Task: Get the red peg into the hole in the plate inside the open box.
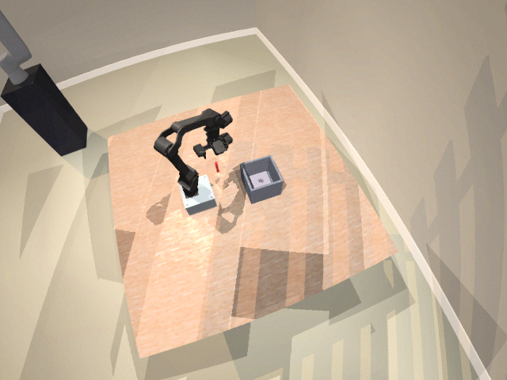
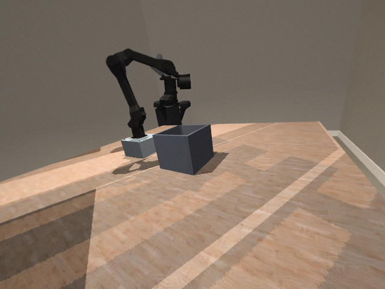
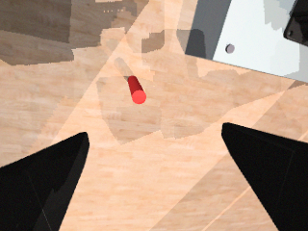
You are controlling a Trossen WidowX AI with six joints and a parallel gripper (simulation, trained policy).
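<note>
Leftward, arm (image 1: 192, 121) (image 2: 145, 59): arched high from its pale base block (image 1: 207, 197) (image 2: 133, 150) (image 3: 250, 29), wrist bent down
Gripper (image 1: 213, 154) (image 2: 172, 121) (image 3: 156, 134): pointing downward above the table, fingers wide apart, nothing between
Red peg (image 1: 216, 166) (image 3: 137, 89): upright on the table (image 1: 176, 265) (image 2: 233, 201) (image 3: 120, 192), between base block and box
Open box (image 1: 267, 192) (image 2: 173, 152): rightmost, apart from peg
</note>
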